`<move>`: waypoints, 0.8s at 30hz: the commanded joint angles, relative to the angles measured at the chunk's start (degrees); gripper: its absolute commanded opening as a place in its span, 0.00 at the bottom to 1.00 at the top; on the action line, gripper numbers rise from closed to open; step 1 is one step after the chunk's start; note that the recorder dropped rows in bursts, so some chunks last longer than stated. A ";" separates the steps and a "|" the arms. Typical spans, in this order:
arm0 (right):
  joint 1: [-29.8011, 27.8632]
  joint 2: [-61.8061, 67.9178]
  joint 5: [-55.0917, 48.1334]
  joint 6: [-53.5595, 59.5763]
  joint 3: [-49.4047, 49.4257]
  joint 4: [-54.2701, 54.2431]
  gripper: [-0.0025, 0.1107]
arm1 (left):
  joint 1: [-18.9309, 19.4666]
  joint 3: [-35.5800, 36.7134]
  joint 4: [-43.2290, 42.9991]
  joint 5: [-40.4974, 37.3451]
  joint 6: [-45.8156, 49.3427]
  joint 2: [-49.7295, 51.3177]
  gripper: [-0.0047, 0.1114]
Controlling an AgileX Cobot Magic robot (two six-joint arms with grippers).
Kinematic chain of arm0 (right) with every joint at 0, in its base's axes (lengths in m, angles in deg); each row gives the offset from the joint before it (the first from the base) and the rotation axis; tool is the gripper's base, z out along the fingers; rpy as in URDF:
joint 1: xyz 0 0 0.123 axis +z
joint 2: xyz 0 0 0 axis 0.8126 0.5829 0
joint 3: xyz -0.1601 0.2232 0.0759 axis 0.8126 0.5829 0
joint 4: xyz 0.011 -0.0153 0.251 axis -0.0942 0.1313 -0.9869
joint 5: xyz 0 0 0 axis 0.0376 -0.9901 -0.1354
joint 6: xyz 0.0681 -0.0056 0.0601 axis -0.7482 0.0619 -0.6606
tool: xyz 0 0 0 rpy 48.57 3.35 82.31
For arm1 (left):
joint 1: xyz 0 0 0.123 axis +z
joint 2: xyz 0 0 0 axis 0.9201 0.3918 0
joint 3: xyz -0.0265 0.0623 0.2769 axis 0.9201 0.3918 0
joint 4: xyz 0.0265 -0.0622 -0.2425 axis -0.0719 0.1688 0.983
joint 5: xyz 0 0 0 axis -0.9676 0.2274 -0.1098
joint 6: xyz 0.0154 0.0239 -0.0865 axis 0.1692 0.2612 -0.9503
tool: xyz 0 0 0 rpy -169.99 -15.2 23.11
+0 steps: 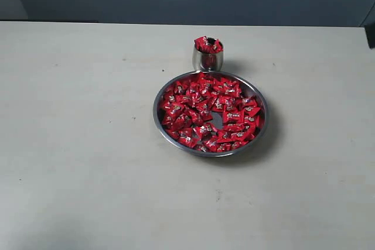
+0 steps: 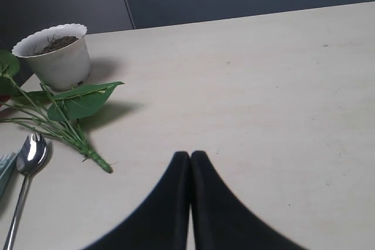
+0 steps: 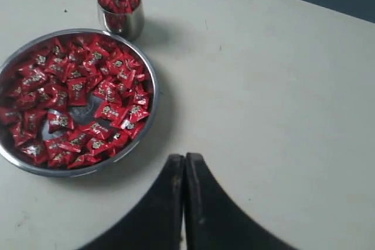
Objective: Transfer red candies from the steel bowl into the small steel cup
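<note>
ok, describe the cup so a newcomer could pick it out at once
On the pale table, find the wide steel bowl full of red candies. The cup stands just beyond the bowl's far rim. It is the only narrow, upright steel piece, heaped with candies above its lip.

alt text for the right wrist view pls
A wide steel bowl full of red candies sits on a pale table, a small steel cup heaped with more close beside it. The shut right gripper hangs over the table nearby.
</note>
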 commanded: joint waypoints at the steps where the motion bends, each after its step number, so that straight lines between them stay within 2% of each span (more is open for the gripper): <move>1: -0.30 -5.92 1.05 -0.78 4.12 2.44 0.02 | -0.05 0.34 0.07 0.32 -0.21 -0.22 0.04; 7: -0.30 -9.26 -4.05 -0.78 4.25 2.28 0.02 | -0.05 0.34 -0.03 0.32 -0.21 -0.22 0.04; 24: -0.30 -10.40 -3.74 -0.88 4.25 2.96 0.02 | -0.05 0.34 -0.18 0.32 -0.21 -0.22 0.04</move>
